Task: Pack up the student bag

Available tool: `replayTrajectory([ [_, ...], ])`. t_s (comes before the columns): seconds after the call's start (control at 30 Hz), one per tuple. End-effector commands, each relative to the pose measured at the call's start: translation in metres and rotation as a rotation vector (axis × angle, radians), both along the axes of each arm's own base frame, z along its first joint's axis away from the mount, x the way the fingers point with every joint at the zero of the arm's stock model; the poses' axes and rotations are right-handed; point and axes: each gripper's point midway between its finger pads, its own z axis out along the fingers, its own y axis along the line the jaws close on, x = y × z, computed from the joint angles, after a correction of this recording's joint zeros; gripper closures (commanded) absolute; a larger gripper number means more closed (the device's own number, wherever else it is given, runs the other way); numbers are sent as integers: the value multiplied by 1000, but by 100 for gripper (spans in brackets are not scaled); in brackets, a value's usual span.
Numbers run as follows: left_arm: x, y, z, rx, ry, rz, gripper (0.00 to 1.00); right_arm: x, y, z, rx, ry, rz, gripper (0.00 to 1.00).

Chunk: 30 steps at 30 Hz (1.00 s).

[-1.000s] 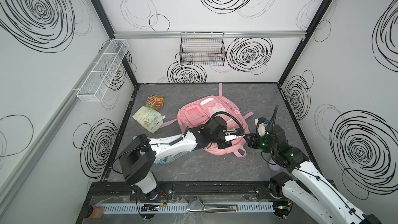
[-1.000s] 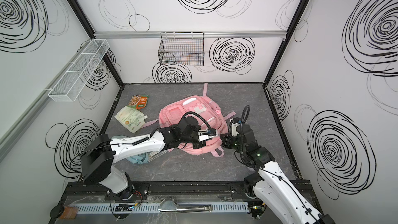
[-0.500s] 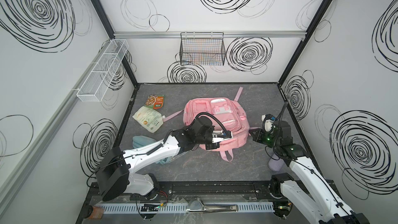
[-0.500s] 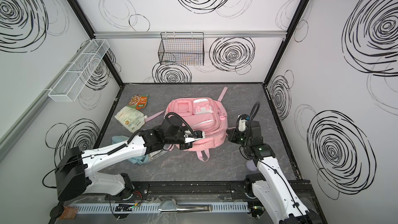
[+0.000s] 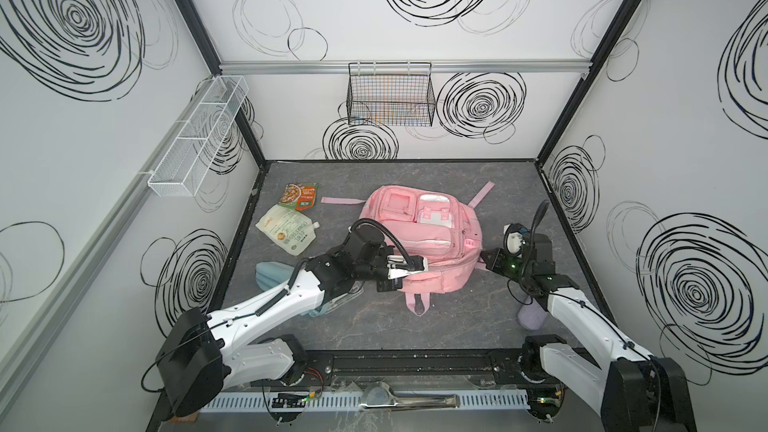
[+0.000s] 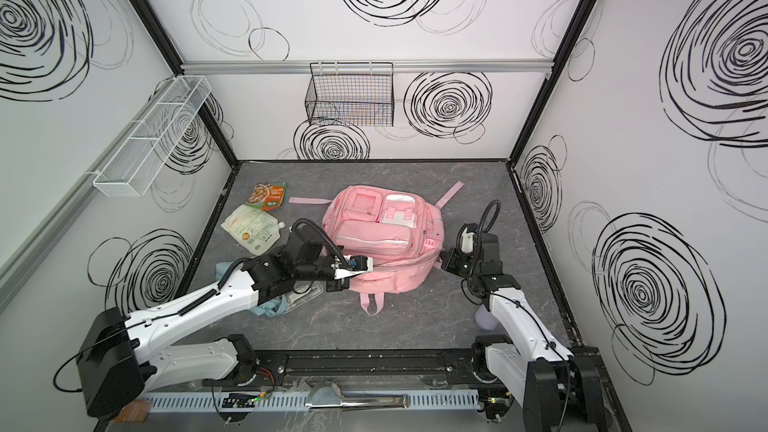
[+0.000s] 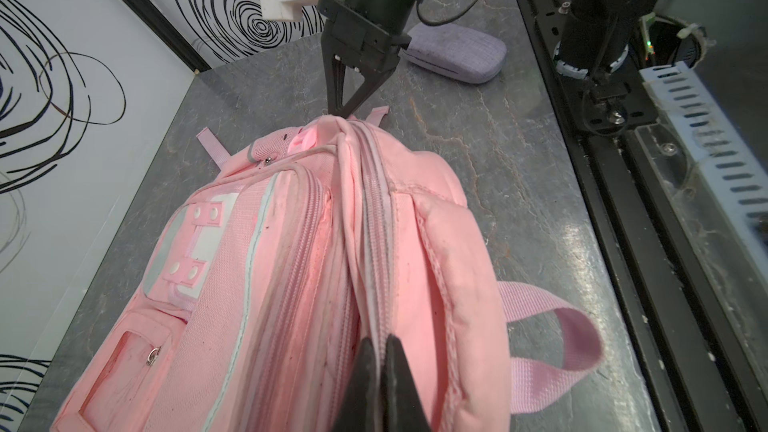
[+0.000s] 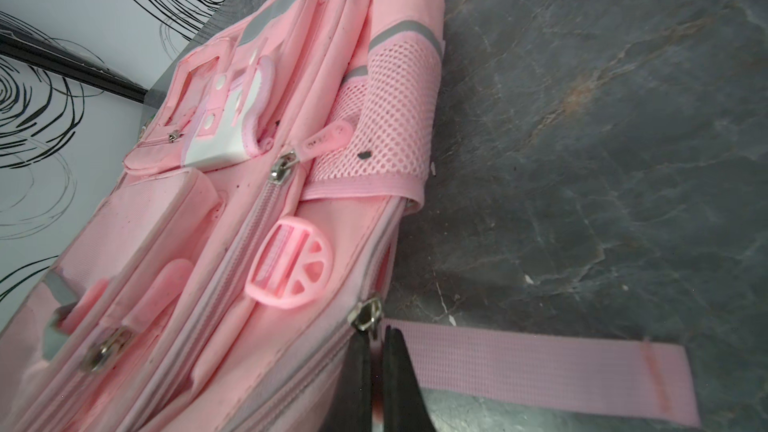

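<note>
Both top views look steeply down on the student bag (image 5: pixel 419 243) from high up, sharing the whole surface (image 5: pixel 457 317) around it. The wrist views sit close against the student bag at opposite sides, looking along it; the left wrist view catches the right claw (image 7: pixel 341 112) beyond it.

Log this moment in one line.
student bag: front up on table | left claw: shut on it | right claw: shut on it
</note>
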Motion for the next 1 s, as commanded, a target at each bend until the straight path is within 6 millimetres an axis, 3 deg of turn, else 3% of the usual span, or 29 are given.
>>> replayTrajectory([
  [0.0, -4, -3, 37, -110, -75, -46, 100, 17, -26, -6, -57, -18, -121, 100],
  [0.3, -11, 4, 28, -105, -53, -45, 100, 28, -33, -27, -63, 91, -113, 100],
  [0.73, -18, 1, 24, -114, -19, -66, 100, 40, -36, -24, -60, 72, -102, 100],
  [0.77, -20, -2, 25, -127, -5, -67, 83, 41, -35, -21, -57, 64, -94, 100],
  [0.8, -20, -6, 27, -146, 7, -57, 58, 42, -35, -17, -59, 58, -90, 91],
  [0.83, -20, -10, 28, -157, 18, -50, 47, 44, -36, -14, -65, 52, -91, 75],
  [0.9, -24, -15, 30, -164, 34, -60, 42, 45, -45, -11, -89, 58, -123, 42],
  [0.97, -21, -16, 33, -183, 47, -35, 41, 43, -55, -10, -96, 76, -151, 35],
])
